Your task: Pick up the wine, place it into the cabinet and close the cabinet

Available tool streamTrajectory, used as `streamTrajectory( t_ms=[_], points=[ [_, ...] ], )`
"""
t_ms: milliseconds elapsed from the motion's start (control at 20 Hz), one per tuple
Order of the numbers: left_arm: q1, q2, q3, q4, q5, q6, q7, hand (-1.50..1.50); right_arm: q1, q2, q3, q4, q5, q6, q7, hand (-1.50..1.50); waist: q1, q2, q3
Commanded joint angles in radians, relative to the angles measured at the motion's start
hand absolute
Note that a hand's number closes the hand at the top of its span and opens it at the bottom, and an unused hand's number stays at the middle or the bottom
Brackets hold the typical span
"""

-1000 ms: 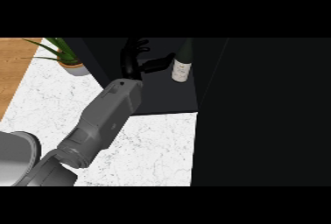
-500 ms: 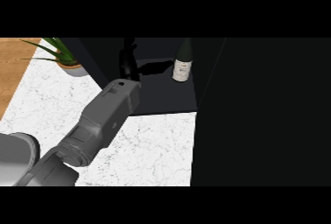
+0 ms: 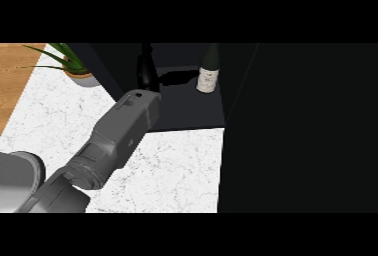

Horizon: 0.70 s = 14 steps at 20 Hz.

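The wine bottle (image 3: pixel 208 75), dark green with a white label, stands upright on the dark floor of the open cabinet (image 3: pixel 184 112). My left hand (image 3: pixel 145 71) is inside the cabinet to the bottle's left, its thumb reaching right up to it. I see the hand edge-on, its fingers straight and pointing toward the back, holding nothing. The grey forearm (image 3: pixel 122 130) runs up from the lower left across the white marble counter (image 3: pixel 170 175). My right hand does not show.
A wide dark panel (image 3: pixel 303 130), apparently the cabinet's open door, fills the right side of the view. A potted green plant (image 3: pixel 70 67) stands at the counter's far left corner, beside a wooden surface (image 3: pixel 15 80).
The left hand has turned edge-on, and its fingers, which showed spread before, now appear as one edge. The bottle stays upright in the cabinet.
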Motion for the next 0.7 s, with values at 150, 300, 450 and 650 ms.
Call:
streamTrajectory(
  t_ms=[150,300,450,650],
  points=[
    [0.016,0.038,0.015,-0.022,-0.016,-0.099,-0.079,-1.5,0.072,0.003,0.025,-0.156,-0.091,0.005,0.04,-1.5,0.005,-0.001,-0.003],
    [0.033,0.002,0.024,-0.065,-0.015,-0.123,-0.107,-1.5,0.09,-0.006,0.006,-0.206,-0.099,-0.004,0.07,-1.5,0.025,-0.011,-0.003],
    [0.071,-0.005,0.052,-0.12,0.005,-0.172,-0.14,-1.5,0.119,-0.017,0.004,-0.219,-0.098,0.004,0.068,-1.5,0.038,-0.017,-0.002],
    [0.092,-0.019,0.043,-0.213,-0.016,-0.173,-0.149,-1.5,0.096,0.002,0.012,-0.17,-0.064,-0.008,0.046,-1.5,0.057,-0.021,-0.002]
  ],
)
